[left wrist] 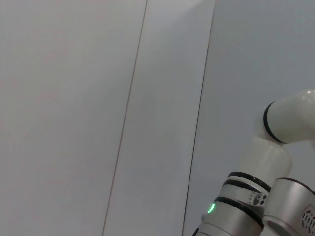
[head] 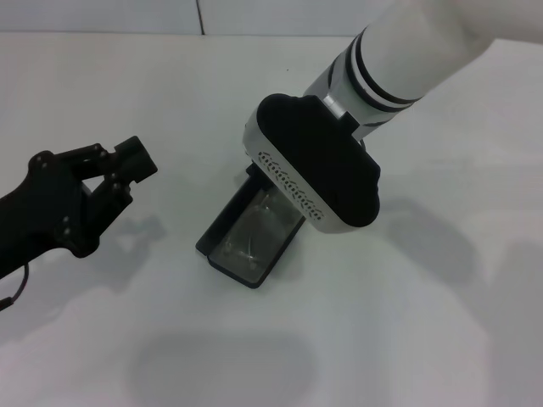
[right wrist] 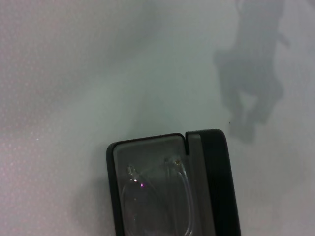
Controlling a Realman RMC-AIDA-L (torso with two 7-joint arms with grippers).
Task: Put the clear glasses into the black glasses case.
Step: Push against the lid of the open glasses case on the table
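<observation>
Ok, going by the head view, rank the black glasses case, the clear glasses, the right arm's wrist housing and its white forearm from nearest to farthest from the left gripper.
From the left gripper, at the table's left:
1. black glasses case, centre, its near wall facing that gripper.
2. clear glasses, lying inside the case.
3. wrist housing, over the case's far end.
4. white forearm, far right.

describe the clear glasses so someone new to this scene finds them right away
Find the white table, then the open black glasses case at its middle, under the right arm. The clear glasses lie inside on the grey lining, fully transparent, showing only as faint outlines and glints.
</observation>
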